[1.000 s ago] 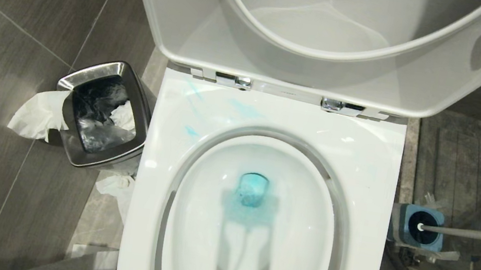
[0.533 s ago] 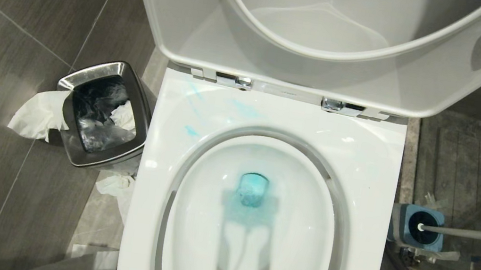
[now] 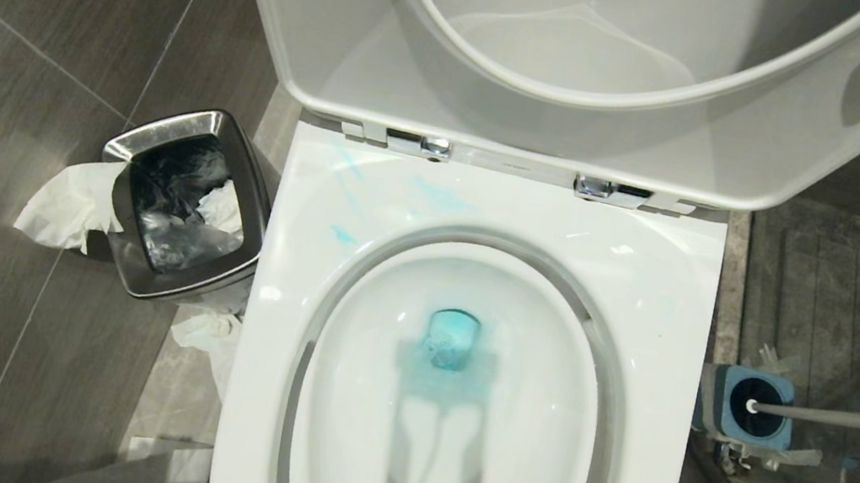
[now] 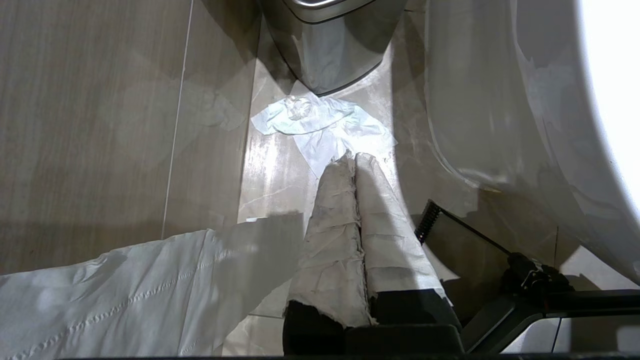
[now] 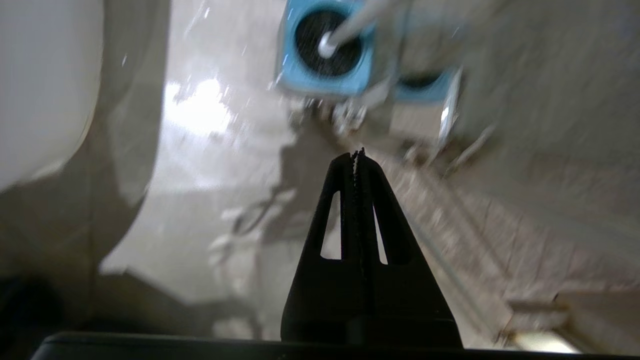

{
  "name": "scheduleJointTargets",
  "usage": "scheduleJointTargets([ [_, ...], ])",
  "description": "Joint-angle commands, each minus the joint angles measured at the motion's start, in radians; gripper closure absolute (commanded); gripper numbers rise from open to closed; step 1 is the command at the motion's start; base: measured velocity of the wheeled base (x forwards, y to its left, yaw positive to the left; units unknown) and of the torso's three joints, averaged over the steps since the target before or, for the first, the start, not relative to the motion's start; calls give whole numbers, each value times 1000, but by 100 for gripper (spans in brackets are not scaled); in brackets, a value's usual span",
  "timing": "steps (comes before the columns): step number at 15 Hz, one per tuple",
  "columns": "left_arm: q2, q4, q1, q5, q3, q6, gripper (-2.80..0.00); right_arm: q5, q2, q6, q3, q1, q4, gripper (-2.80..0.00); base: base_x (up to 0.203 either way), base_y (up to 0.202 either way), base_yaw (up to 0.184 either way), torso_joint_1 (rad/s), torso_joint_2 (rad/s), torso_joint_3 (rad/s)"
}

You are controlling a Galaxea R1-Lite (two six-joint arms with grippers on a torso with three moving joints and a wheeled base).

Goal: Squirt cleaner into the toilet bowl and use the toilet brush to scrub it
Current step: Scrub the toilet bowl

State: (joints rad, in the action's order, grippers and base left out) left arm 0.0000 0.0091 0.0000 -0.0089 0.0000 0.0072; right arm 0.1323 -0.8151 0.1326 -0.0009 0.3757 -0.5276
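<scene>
Left claw [image 4: 354, 159]: fingers wrapped in pale cloth, pressed together, tips at the middle of its wrist frame, pointing nearly level, empty. Right claw [image 5: 356, 155]: black fingers closed tip to tip, centre frame, empty. Neither arm shows in the head view.

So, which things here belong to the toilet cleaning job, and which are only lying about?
Belong to the job:
- toilet bowl
- cleaner, tinting the water
- toilet brush, in its holder

Only lying about:
- waste bin
- crumpled tissue on the floor
</scene>
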Motion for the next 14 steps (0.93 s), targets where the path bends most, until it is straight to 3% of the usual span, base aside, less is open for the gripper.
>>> scheduleJointTargets([
  [1, 0, 0, 0, 0, 3, 0, 0, 25, 67, -1, 0, 47, 103, 0, 0, 0, 0, 0, 0, 0],
  [4, 1, 0, 0, 0, 3, 0, 0, 32, 21, -20, -1, 99, 189, 0, 0, 0, 0, 0, 0, 0],
  [6, 2, 0, 0, 0, 2, 0, 0, 30, -65, -19, -1, 100, 170, 0, 0, 0, 0, 0, 0, 0],
  [11, 0, 0, 0, 0, 3, 0, 0, 30, -256, 12, -1, 81, -174, 0, 0, 0, 0, 0, 0, 0],
  [14, 2, 0, 0, 0, 3, -1, 0, -5, -294, 62, 1, 54, -248, 0, 0, 0, 0, 0, 0, 0],
])
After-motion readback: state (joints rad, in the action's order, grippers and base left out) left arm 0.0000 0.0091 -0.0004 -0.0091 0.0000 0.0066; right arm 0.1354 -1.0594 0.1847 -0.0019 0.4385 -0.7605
